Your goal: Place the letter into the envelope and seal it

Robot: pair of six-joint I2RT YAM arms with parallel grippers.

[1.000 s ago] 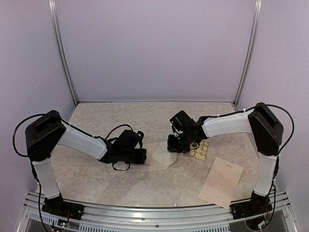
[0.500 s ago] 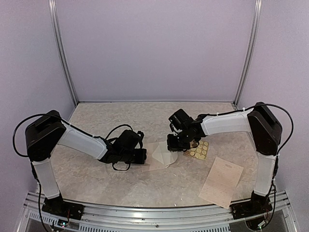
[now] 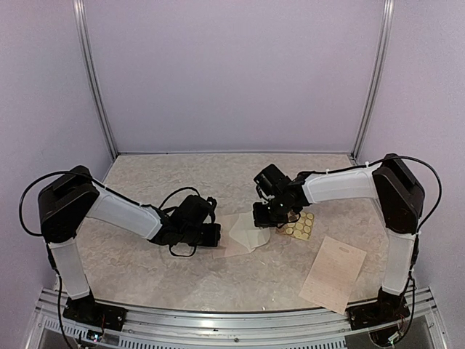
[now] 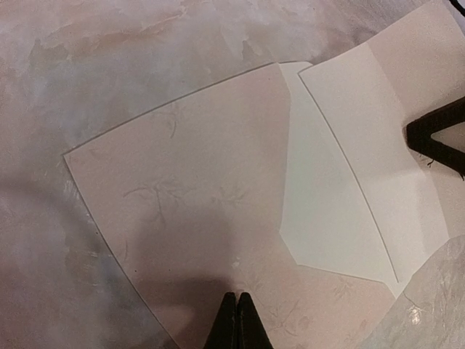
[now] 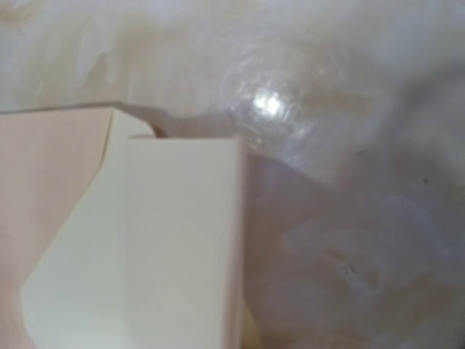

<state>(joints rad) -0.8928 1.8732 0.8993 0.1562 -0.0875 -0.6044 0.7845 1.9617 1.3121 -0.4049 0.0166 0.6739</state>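
Observation:
The pale pink envelope (image 3: 240, 234) (image 4: 189, 189) lies flat mid-table with its cream flap (image 4: 341, 182) (image 5: 167, 240) opened to the right. My left gripper (image 3: 215, 233) (image 4: 237, 297) is shut, its tips resting on the envelope's near edge with nothing between them. My right gripper (image 3: 263, 218) is shut on the folded cream letter over the flap, and its dark fingers (image 4: 425, 138) show in the left wrist view. In the right wrist view the held letter fills the lower left and hides those fingers. A plain pinkish-tan sheet lies flat at the front right, away from both grippers.
A tan sheet of round stickers (image 3: 299, 225) lies just right of the right gripper. Lilac walls enclose the marbled table (image 3: 145, 269) on three sides, with metal posts (image 3: 94, 80) in the back corners.

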